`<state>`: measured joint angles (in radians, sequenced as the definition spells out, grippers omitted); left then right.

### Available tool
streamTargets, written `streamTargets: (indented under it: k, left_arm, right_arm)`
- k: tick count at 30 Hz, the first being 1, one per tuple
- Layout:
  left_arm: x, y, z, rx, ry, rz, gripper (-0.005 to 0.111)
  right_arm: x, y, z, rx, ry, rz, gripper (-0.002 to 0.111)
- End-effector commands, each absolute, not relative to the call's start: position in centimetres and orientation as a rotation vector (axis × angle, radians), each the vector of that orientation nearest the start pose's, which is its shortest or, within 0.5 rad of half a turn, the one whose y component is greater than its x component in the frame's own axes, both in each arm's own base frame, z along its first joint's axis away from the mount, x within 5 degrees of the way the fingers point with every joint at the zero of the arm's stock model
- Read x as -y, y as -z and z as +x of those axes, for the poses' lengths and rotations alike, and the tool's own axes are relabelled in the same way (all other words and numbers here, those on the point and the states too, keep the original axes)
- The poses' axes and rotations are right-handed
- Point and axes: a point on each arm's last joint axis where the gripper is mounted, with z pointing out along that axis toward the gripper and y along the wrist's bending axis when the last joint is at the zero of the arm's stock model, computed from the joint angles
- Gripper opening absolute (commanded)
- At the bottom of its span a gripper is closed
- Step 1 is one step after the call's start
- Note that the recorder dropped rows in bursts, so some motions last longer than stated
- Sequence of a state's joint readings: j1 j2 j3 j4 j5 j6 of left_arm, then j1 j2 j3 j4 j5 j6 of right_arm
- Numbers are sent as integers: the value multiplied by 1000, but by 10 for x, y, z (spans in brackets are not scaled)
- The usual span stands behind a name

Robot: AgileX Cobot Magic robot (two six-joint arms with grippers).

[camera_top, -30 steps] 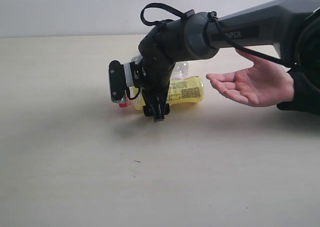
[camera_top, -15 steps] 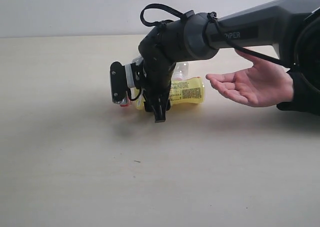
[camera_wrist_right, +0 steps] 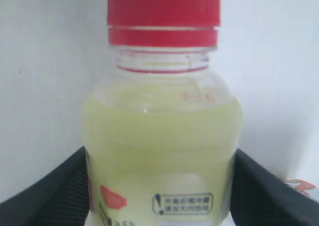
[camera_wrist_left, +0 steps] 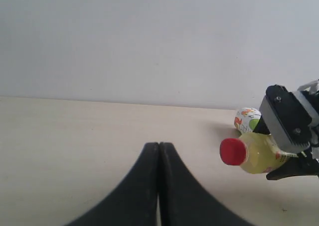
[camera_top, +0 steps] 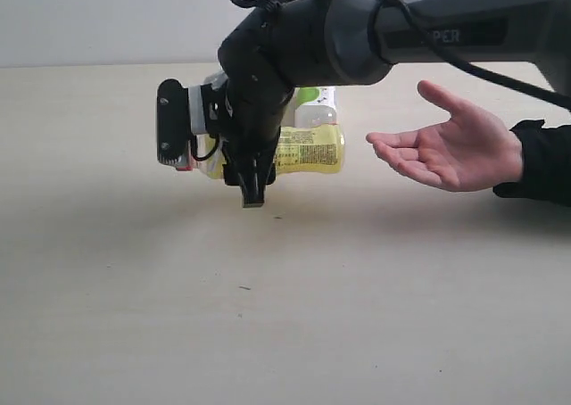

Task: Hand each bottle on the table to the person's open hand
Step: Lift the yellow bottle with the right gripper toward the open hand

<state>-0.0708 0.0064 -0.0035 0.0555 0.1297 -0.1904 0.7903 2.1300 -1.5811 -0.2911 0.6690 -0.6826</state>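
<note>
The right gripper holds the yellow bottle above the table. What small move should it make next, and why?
Probably carry the yellow bottle sideways toward the open hand. The right gripper is shut on it, the bottle hangs clear of the table, and the palm waits upturned and empty beside the bottle's base, at about the same height.

Wide, flat table (camera_top: 107, 316), pale cream wood-grain, running back to plain light wall. Green-and-white labelled bottle (camera_top: 318, 107) rests on it toward far edge, apparently on side, mostly hidden. Soft shadow on surface just in front of bottle. Small dark speck (camera_top: 243, 288) further in front, well apart from bottle.
</note>
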Motion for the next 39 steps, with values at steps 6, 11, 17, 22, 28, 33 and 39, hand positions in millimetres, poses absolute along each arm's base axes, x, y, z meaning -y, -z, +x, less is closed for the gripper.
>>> streamTargets:
  k: [6, 11, 17, 22, 28, 33, 39]
  left_arm:
    - [3, -201, 56, -1613, 159, -63, 0]
    - [3, -201, 56, -1613, 159, -63, 0]
    - [3, -201, 56, -1613, 159, -63, 0]
    - [3, -201, 56, -1613, 159, -63, 0]
    - [3, -201, 56, -1613, 159, -63, 0]
    - [3, -201, 56, -1613, 159, -63, 0]
    - [3, -201, 56, -1613, 159, -63, 0]
  right_arm:
    - [-310, -275, 285, -2138, 80, -1502, 0]
    - [-289, -339, 246, -2358, -295, -1153, 0]
    - [-272, -357, 217, -2544, -402, -1110, 0]
    - [-243, -388, 213, -2486, -312, -969, 0]
    - [-202, -405, 232, -2512, -315, -715, 0]
    - [-174, -394, 253, -2583, -279, -565, 0]
    - [-134, -359, 283, -2732, -221, -376, 0]
